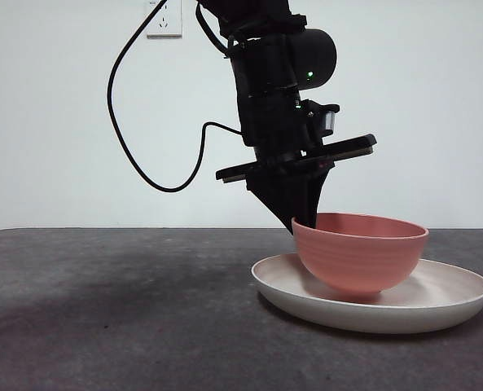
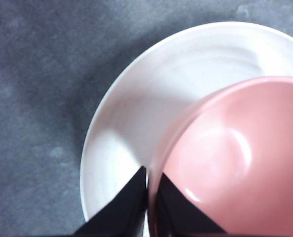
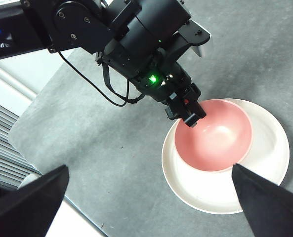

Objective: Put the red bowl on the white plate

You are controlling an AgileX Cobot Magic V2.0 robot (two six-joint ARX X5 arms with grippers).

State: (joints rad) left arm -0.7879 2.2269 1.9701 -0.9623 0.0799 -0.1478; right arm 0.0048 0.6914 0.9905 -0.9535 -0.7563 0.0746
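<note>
While one red bowl (image 1: pixel 360 252) is seated on one white plate (image 1: pixel 445 303) upon the dark counter (image 1: pixel 103 309), its rim is pinched by the closed left claw (image 2: pixel 147 197). Only the right wrist view shows the right claw (image 3: pixel 151 197), spread wide and held high above.

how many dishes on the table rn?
2. The red bowl sits on the white plate, toward its side nearest the left gripper, which is shut on the bowl's rim. The right gripper is open, high above. No others visible.
</note>
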